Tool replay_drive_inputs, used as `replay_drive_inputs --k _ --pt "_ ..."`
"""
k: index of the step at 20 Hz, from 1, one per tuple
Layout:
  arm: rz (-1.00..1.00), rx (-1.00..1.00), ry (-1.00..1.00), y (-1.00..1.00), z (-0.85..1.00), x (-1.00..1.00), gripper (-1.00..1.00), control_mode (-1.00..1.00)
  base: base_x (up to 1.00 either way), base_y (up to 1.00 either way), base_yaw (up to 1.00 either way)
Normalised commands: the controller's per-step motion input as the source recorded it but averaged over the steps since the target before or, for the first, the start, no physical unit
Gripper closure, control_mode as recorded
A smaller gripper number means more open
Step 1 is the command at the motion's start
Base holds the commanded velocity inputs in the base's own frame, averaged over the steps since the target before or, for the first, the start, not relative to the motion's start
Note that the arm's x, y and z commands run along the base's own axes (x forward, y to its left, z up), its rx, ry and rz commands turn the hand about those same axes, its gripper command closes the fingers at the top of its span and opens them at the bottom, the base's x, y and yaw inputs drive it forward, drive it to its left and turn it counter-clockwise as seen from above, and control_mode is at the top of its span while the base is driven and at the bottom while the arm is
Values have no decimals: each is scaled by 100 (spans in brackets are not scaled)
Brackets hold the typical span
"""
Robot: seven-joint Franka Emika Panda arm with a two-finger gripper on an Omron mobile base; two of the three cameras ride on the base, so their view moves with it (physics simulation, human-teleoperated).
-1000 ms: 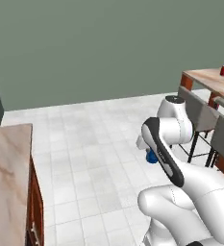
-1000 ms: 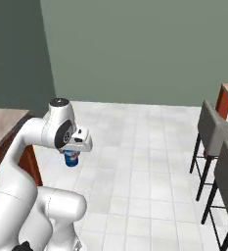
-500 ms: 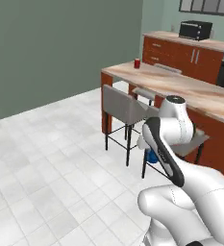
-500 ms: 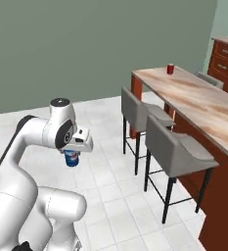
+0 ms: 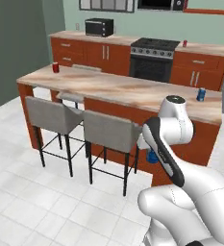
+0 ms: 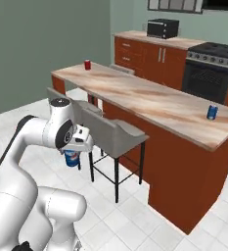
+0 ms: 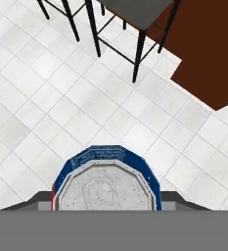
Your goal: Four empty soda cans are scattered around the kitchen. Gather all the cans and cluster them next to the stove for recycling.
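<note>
My gripper [image 6: 72,153] is shut on a blue soda can [image 6: 72,159], held low over the white floor beside the bar stools. The hand view looks down on that can's silver top [image 7: 105,188]. In the left base view the can [image 5: 153,157] peeks out behind my forearm. On the island counter [image 5: 132,89] a red can [image 5: 56,67] stands at the left end and a blue can [image 5: 201,94] at the right end. Another red can [image 5: 184,43] sits on the back counter right of the black stove [image 5: 154,45].
Two grey bar stools [image 5: 51,113] [image 5: 111,132] stand along the island's near side, close to my arm. A black microwave [image 5: 99,27] rests on the back counter left of the stove. White tiled floor [image 5: 22,192] lies open to the left.
The whole picture has swung from bare wall and floor to the island and stove, so the base has turned. The blue can stays in the shut gripper.
</note>
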Motion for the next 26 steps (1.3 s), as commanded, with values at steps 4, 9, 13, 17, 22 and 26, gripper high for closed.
replay_drive_inputs --k 4,9,13,17,22,26 --pt "0 0 0 0 0 0 100 100 3 -35 -66" --pt "0 0 0 0 0 0 100 100 12 -52 -57" --pt "0 0 0 0 0 0 100 100 24 -76 -39" --pt "0 0 0 0 0 0 100 100 45 -91 -23" --pt "0 0 0 0 0 0 100 100 63 -98 -9" --pt "0 0 0 0 0 0 100 100 81 -99 0"
